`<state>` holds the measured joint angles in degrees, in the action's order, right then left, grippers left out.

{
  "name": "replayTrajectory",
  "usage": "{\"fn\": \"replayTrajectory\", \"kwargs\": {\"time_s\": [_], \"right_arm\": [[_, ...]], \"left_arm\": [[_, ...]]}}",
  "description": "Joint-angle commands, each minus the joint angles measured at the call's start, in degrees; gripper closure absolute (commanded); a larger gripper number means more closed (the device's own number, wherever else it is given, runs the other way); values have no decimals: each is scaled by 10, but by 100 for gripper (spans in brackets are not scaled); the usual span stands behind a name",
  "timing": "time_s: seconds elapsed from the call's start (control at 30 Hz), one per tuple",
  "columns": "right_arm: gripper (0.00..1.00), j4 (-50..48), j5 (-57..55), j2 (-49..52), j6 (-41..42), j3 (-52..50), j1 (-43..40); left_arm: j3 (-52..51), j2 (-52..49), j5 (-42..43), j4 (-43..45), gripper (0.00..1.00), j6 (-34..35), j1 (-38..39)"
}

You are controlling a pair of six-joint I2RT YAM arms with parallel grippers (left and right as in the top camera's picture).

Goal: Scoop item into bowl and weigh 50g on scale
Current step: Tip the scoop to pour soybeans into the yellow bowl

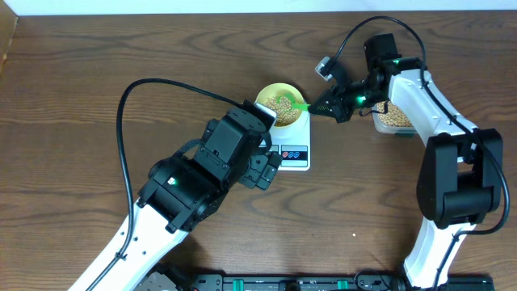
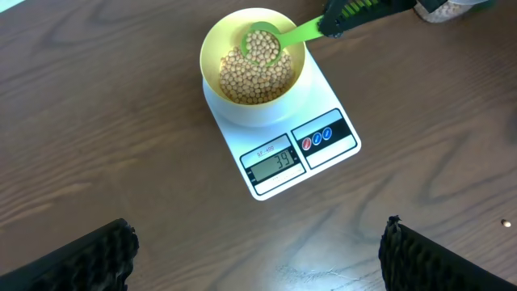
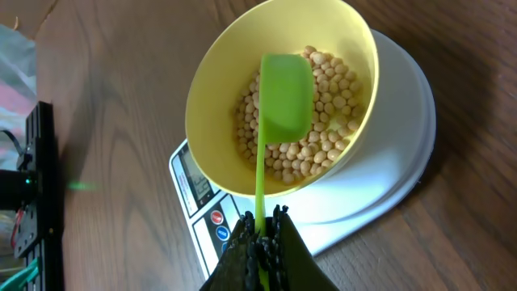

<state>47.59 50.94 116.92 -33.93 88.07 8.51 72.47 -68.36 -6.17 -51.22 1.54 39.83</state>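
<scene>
The pale yellow-green bowl (image 1: 280,103) (image 2: 252,56) (image 3: 279,105) stands on the white scale (image 1: 292,139) (image 2: 283,137) (image 3: 388,162), whose display reads 39. Tan beans (image 2: 254,77) (image 3: 323,121) fill the bowl's bottom. My right gripper (image 1: 333,103) (image 3: 260,238) is shut on the handle of a green scoop (image 1: 292,104) (image 2: 266,42) (image 3: 284,93), held over the bowl; in the left wrist view the scoop carries beans. My left gripper (image 1: 271,166) (image 2: 254,259) is open and empty, above the table just in front of the scale.
A clear plastic tub (image 1: 392,118) of beans stands right of the scale, partly hidden by my right arm. Black cables loop over the brown wooden table (image 1: 73,105). A black rail runs along the front edge (image 1: 283,283).
</scene>
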Motion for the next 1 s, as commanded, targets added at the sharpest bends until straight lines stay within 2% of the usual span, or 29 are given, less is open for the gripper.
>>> {"fn": "replayTrajectory", "kwargs": {"time_s": [0.0, 0.97], "right_arm": [[99, 2, 4, -25, -20, 12, 4], [99, 1, -89, -53, -26, 31, 41]], "left_arm": [[4, 3, -5, -2, 2, 4, -3], [4, 3, -5, -2, 2, 4, -3]]}}
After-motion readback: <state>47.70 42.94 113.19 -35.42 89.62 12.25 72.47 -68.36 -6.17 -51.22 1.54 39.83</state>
